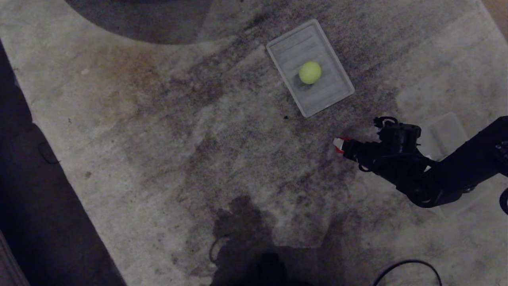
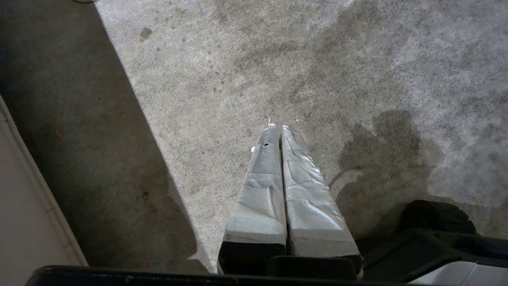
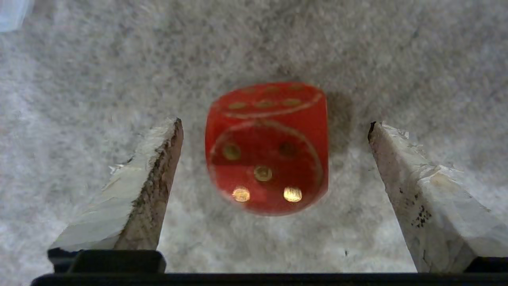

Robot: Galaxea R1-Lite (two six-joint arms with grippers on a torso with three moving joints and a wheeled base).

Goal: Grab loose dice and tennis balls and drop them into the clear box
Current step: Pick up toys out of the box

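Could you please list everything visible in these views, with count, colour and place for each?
tennis ball: one, yellow-green, lying inside the clear box.
clear box: one, translucent, on the carpet at the far side, beyond the right gripper.
red die: one, red with gold dots, on the carpet between the right gripper's fingers, apart from both.
translucent panel: one, faint, flat on the carpet beside the right arm.
carpet: one, grey and stained, under everything.
cable: one, black, at the near edge of the head view.
right gripper: open, straddling the red die.
left gripper: shut, over bare carpet.
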